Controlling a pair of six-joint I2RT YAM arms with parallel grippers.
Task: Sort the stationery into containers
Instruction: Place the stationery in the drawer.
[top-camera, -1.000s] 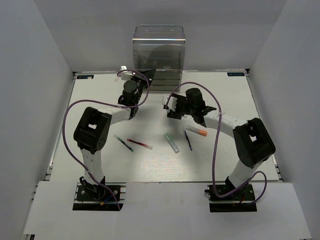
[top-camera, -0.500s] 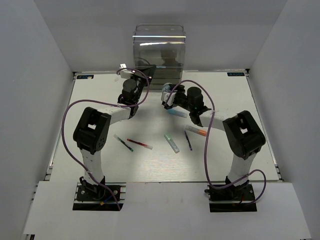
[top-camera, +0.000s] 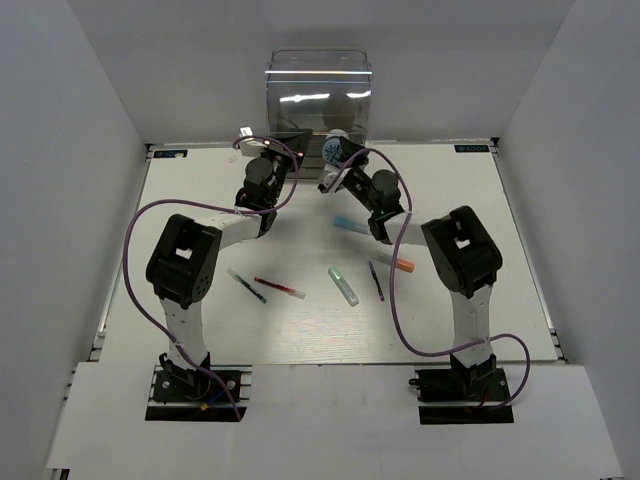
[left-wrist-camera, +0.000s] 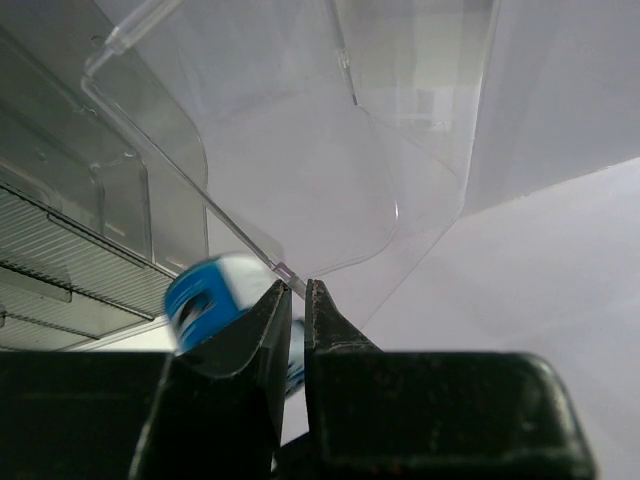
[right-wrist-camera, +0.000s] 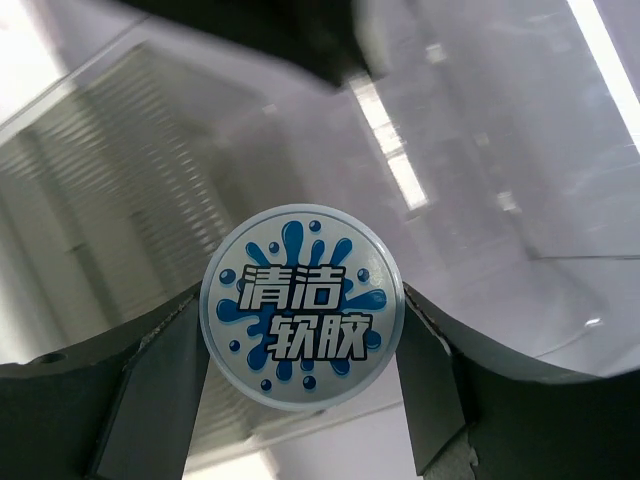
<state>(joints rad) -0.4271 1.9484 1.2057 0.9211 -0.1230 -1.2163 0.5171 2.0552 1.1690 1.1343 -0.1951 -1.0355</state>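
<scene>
The clear plastic cabinet (top-camera: 318, 95) stands at the table's back. My left gripper (top-camera: 292, 140) is shut on the lip of a clear drawer (left-wrist-camera: 300, 190) pulled out from it; the jaws pinch the thin edge in the left wrist view (left-wrist-camera: 292, 285). My right gripper (top-camera: 333, 160) is shut on the round blue-white jar of cleaning gel and holds it up at the cabinet's front, beside the drawer. The jar also shows in the left wrist view (left-wrist-camera: 205, 298). A light blue pen (top-camera: 350, 226), an orange-capped marker (top-camera: 397, 263), a dark thin pen (top-camera: 376, 281), a green-white marker (top-camera: 343, 285), a red pen (top-camera: 280, 288) and a green-tipped pen (top-camera: 246, 286) lie on the table.
White walls enclose the table on the left, right and back. Ribbed drawer fronts (left-wrist-camera: 70, 260) of the cabinet sit just right of my left gripper. Purple cables loop over both arms.
My right gripper has carried the jar from mid-table back and up to the cabinet's front, uncovering the light blue pen. My left gripper has stayed at the drawer.
</scene>
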